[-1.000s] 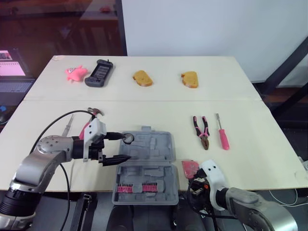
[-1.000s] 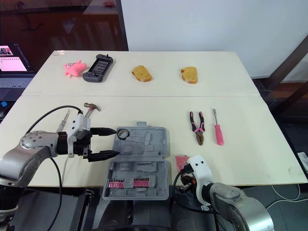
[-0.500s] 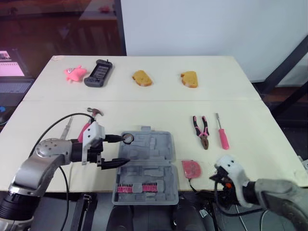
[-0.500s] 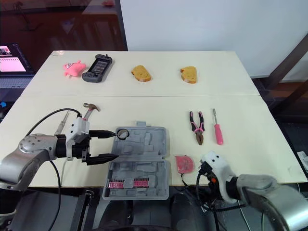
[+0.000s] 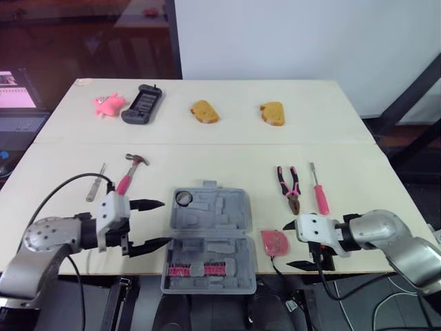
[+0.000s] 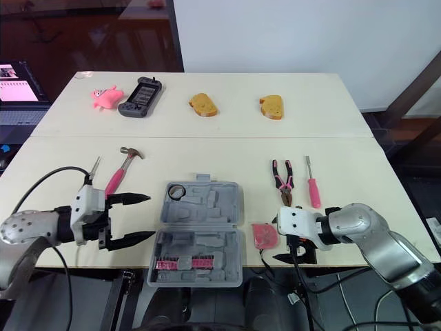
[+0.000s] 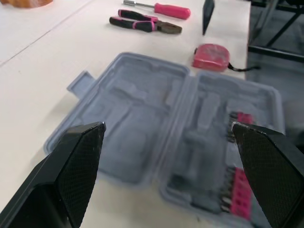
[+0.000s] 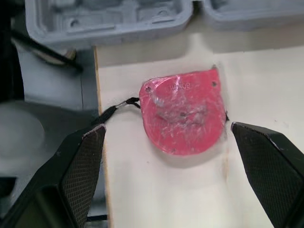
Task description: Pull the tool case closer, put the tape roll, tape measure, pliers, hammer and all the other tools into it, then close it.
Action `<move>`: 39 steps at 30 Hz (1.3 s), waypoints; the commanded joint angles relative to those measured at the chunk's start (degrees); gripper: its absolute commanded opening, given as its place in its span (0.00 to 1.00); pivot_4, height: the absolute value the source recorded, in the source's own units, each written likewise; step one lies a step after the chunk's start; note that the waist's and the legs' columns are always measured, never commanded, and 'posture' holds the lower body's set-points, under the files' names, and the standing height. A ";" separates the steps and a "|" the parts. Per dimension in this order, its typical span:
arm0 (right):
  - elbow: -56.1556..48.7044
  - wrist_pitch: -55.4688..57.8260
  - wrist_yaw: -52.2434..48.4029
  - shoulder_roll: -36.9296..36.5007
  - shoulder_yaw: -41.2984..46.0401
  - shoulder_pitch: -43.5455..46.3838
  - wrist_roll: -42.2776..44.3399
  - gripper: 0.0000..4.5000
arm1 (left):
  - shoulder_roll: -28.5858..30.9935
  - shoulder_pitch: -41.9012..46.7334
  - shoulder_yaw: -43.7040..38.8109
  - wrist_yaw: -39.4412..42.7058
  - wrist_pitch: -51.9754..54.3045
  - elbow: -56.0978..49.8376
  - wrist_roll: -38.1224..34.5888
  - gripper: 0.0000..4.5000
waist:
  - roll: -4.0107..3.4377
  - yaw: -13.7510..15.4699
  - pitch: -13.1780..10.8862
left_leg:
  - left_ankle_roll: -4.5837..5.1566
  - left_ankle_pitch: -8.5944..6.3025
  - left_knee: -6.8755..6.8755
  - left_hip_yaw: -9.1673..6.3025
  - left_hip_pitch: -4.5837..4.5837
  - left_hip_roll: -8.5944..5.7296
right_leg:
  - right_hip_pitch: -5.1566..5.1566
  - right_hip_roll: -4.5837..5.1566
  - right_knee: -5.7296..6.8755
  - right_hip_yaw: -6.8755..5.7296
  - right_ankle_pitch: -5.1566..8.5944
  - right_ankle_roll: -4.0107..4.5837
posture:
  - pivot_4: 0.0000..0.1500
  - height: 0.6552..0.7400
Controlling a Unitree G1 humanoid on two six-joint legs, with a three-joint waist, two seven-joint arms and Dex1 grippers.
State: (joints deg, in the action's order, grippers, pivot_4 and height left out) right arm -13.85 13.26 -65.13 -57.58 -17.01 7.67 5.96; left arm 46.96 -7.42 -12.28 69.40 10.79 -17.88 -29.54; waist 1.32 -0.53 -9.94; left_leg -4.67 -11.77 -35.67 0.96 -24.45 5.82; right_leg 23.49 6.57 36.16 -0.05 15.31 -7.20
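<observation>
The grey tool case [image 5: 209,234] lies open near the table's front edge, with the tape roll [image 5: 184,198] in its far left corner. My left gripper [image 5: 164,223] stands open just left of the case, touching nothing. The pink tape measure [image 5: 273,241] lies right of the case, and my right gripper [image 5: 288,245] is open right beside it, fingers [image 8: 80,175] apart on either side of it. Pink-handled pliers [image 5: 289,187] and a pink screwdriver [image 5: 319,192] lie further right. The hammer [image 5: 129,172] and a small metal tool [image 5: 95,182] lie to the left.
On the far half of the table sit a pink toy [image 5: 108,105], a black controller [image 5: 142,104] and two pieces of bread [image 5: 204,112], [image 5: 271,113]. A laptop [image 5: 17,103] stands off the table's left. The tape measure's strap [image 8: 114,110] hangs over the front edge.
My left gripper has drawn back to the left, leaving the tape roll in the case. My right arm rose from below the table edge, and its gripper now stands open at the tape measure.
</observation>
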 commanded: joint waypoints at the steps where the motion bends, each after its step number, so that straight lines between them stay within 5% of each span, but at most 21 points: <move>1: 3.93 -4.75 -1.17 2.17 -1.53 2.19 -2.61 0.99 | 0.97 -1.57 -3.14 1.72 -1.78 -2.43 -1.88 1.00 | -0.02 -0.05 -0.01 | 0.00 0.00 0.00 0.00 0.00 0.00 | 0.00 0.00 0.00 0.00 0.00 0.00 | 1.00 0.77; 15: 14.13 -9.18 -1.91 9.69 -2.94 6.40 -5.78 0.99 | 1.11 -5.49 -4.94 4.39 -4.51 -1.42 -1.60 1.00 | -0.04 -0.07 -0.01 | -0.01 0.00 0.02 0.03 0.06 0.01 | -0.03 -0.01 0.04 0.00 -0.01 -0.01 | 1.00 0.77; 20: 13.82 -7.58 -2.46 10.71 -2.43 6.50 -5.69 0.66 | 0.84 -6.06 -4.49 4.95 -5.28 -0.20 -1.31 1.00 | -0.05 -0.08 -0.01 | -0.01 0.00 0.03 0.03 0.06 0.01 | -0.03 -0.01 0.04 0.00 -0.01 -0.01 | 1.00 0.77; 25: 10.74 -5.03 -3.13 9.83 -1.00 6.31 -4.54 0.66 | 0.92 -6.66 -4.59 5.35 -5.60 0.81 -1.17 1.00 | -0.05 -0.06 -0.01 | -0.01 0.00 0.02 0.03 0.06 0.01 | -0.03 -0.01 0.04 0.00 -0.01 -0.01 | 1.00 0.77; 34: -1.22 21.21 -4.34 9.40 0.06 20.37 -0.90 0.66 | -0.10 -6.61 -4.39 4.17 -6.49 2.56 -0.70 1.00 | -0.18 -0.30 -0.08 | -0.01 0.00 0.03 0.03 0.06 0.02 | 0.03 -0.01 0.06 0.00 -0.01 -0.01 | 1.00 0.77; 39: -1.04 27.88 -10.51 8.18 -10.06 33.60 -5.97 0.66 | -1.49 -7.29 -3.85 2.44 -7.86 2.43 0.15 1.00 | -0.20 -0.09 -0.10 | -0.01 0.00 0.11 0.04 0.02 0.02 | 0.11 -0.01 0.06 0.00 -0.01 0.00 | 1.00 0.77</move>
State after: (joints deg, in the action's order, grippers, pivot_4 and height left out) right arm -14.31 37.91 -72.13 -48.52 -23.38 38.29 1.66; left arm 45.85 -14.11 -15.37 72.48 4.32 -14.64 -29.81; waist 1.12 -0.61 -10.03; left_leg -4.68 -11.77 -35.56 1.02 -24.44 5.84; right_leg 23.61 6.57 36.23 -0.05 15.29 -7.20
